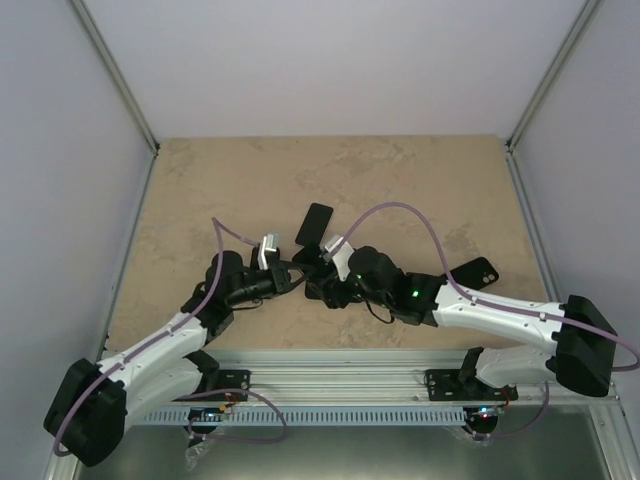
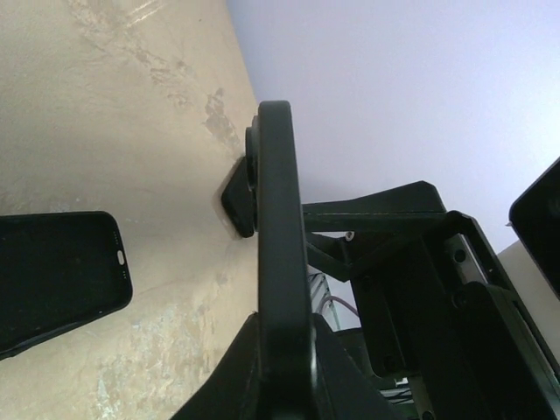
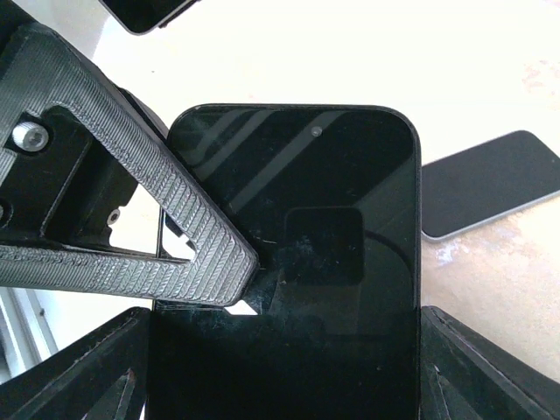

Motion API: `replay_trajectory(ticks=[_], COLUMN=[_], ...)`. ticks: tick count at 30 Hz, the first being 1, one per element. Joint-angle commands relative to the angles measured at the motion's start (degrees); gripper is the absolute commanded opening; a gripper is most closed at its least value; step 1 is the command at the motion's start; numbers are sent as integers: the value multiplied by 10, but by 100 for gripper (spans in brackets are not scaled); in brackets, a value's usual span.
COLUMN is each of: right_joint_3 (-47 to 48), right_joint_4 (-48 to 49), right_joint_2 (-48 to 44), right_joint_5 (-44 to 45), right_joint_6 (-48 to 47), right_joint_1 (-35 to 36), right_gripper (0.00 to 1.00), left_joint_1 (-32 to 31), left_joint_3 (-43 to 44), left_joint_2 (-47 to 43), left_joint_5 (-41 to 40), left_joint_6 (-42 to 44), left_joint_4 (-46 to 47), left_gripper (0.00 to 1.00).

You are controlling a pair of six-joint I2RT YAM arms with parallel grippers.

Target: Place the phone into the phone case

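Observation:
A black phone (image 3: 332, 192) is held flat above the table, screen up. My right gripper (image 3: 284, 350) is shut across its width at the near end. My left gripper (image 2: 284, 350) is shut on its left long edge, and its ribbed grey finger (image 3: 149, 227) lies over the screen. In the left wrist view the phone (image 2: 278, 219) is edge-on with a bump underneath. In the top view the phone (image 1: 315, 222) juts away from both grippers (image 1: 288, 272) (image 1: 328, 272). I cannot tell whether a case is round it.
A black slab (image 1: 472, 272) with a pale corner cut-out, perhaps a case, lies on the table to the right. Another black slab (image 2: 52, 280) lies on the table. A third dark slab (image 3: 144, 13) shows at the frame's top edge.

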Motion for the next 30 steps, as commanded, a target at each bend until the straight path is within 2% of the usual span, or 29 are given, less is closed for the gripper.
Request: replay_trajectory(ticks=[1, 3, 8, 16, 20, 23, 30], right_joint_3=[-8, -6, -12, -71, -80, -108, -148], right_joint_4=[32, 33, 51, 154, 163, 223, 318], right_joint_2=[-35, -37, -48, -86, -96, -103, -104], right_joint_5=[-8, -17, -34, -43, -57, -68, -72], right_joint_6=[17, 23, 43, 76, 98, 132, 211], right_joint_1=[1, 1, 1, 1, 1, 0, -1], right_gripper=[80, 87, 97, 98, 98, 97, 89], left_joint_1=[5, 5, 5, 6, 6, 6, 6], left_joint_3=[-15, -21, -33, -59, -70, -82, -107], left_joint_2=[-46, -69, -132, -232, -286, -323, -375], left_joint_5=[-56, -81, -139, -214, -242, -255, -254], left_joint_6=[-2, -5, -7, -24, -31, -39, -62], left_joint_4=[12, 5, -29, -56, -67, -65, -34], left_gripper=[0, 0, 0, 0, 0, 0, 0])
